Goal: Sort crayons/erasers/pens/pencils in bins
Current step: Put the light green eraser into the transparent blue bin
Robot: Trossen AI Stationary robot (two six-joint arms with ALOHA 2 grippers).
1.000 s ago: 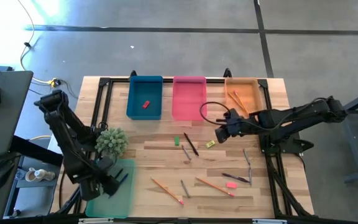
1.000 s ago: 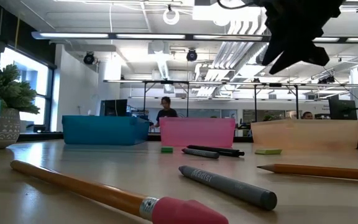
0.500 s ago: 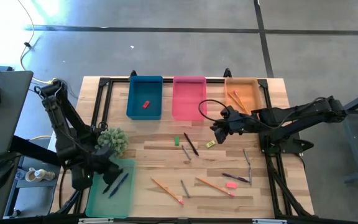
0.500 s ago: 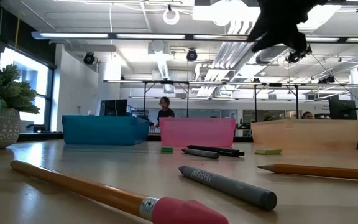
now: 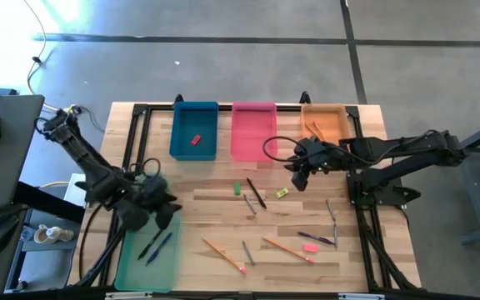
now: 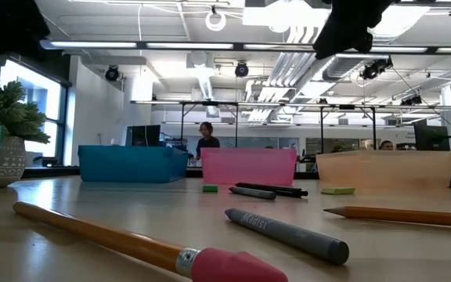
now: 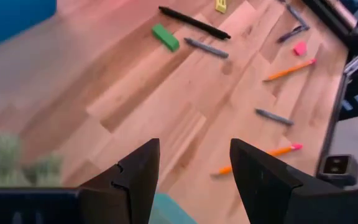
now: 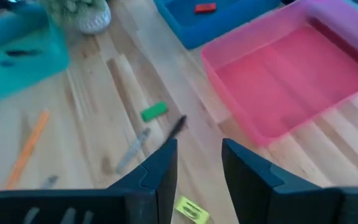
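My left gripper (image 5: 163,208) (image 7: 194,149) is open and empty, above the far end of the green bin (image 5: 132,271), where two dark pens (image 5: 155,244) lie. My right gripper (image 5: 297,177) (image 8: 199,149) is open and empty, high over the table near the yellow-green eraser (image 5: 282,192). The blue bin (image 5: 179,133) holds a red eraser (image 5: 195,140). The pink bin (image 5: 253,131) stands beside it. The orange bin (image 5: 336,121) holds pencils (image 5: 316,132). On the table lie a green eraser (image 5: 237,189), a black pen (image 5: 256,193), grey crayons (image 5: 249,204), two pencils (image 5: 287,248) and a pink eraser (image 5: 310,247).
A potted plant (image 5: 147,188) stands beside my left gripper, at the green bin's far end. A black frame (image 5: 140,112) runs around the table's edges. Another pen (image 5: 317,238) and a crayon (image 5: 332,208) lie at the right. A pencil with a pink eraser tip (image 6: 131,243) lies near the front edge.
My left gripper has risen from low over the green bin and gone toward the far edge and the right, past the plant; two pens now show lying in the bin. My right gripper has gone up and a little toward the far edge.
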